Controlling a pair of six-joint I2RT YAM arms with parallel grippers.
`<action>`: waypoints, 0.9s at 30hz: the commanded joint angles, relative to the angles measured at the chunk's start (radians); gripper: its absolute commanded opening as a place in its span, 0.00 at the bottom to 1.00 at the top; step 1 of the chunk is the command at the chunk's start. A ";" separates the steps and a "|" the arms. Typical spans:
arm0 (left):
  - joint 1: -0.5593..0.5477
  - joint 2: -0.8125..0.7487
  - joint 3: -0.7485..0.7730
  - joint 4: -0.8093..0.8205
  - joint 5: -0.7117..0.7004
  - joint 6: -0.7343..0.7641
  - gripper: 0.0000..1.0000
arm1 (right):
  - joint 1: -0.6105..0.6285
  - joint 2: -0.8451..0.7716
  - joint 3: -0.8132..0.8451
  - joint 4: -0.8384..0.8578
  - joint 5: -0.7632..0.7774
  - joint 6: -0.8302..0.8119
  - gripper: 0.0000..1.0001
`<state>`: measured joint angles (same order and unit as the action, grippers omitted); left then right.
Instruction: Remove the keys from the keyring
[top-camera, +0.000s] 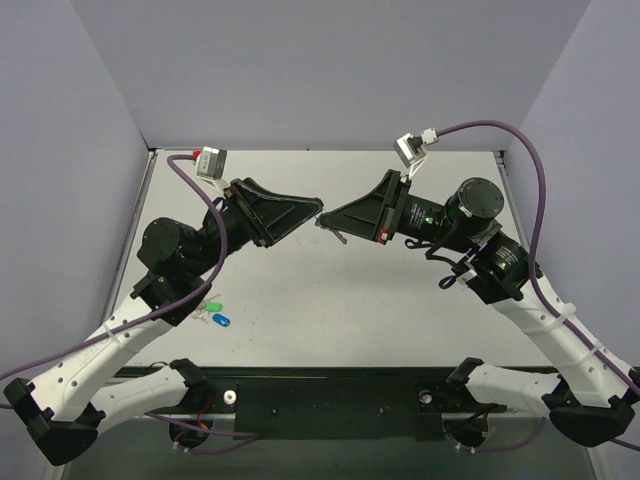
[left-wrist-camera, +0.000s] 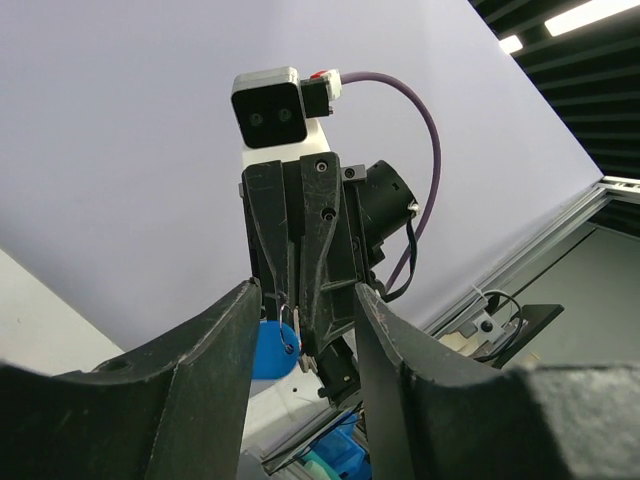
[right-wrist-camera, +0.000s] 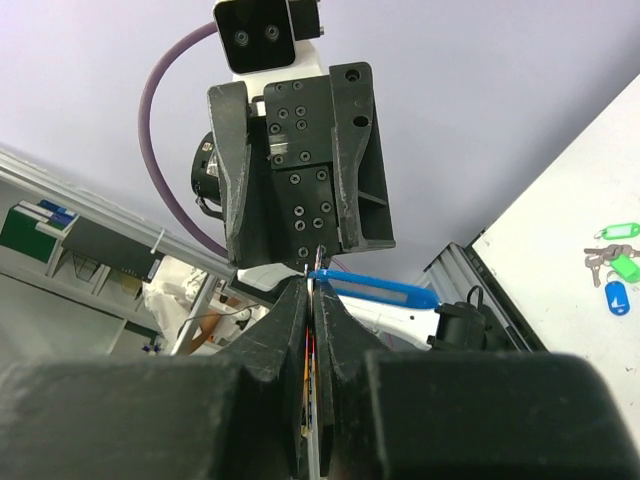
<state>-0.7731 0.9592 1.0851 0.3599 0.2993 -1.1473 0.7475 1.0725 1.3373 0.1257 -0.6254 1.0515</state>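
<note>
Right wrist view: light-blue oval plastic keyring held in mid-air between the two arms.
The black right gripper is closed tight on its thin metal ring end, the tag jutting sideways from the fingertips; the black left gripper faces it, jaws well apart on either side of the right gripper's tip, gripping nothing; a bunch of green and dark-blue tags lies on the white surface below, well apart.
</note>
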 joint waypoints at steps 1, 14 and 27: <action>-0.009 -0.004 0.010 0.060 0.008 -0.003 0.50 | 0.013 0.006 0.049 0.097 -0.016 0.007 0.00; -0.020 -0.016 0.010 0.051 0.012 -0.011 0.35 | 0.026 0.012 0.040 0.104 0.018 0.002 0.00; -0.025 -0.030 0.024 0.025 0.012 -0.003 0.00 | 0.047 0.030 0.045 0.121 0.036 0.022 0.00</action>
<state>-0.7887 0.9478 1.0851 0.3576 0.2882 -1.1587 0.7853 1.0931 1.3449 0.1761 -0.6090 1.0649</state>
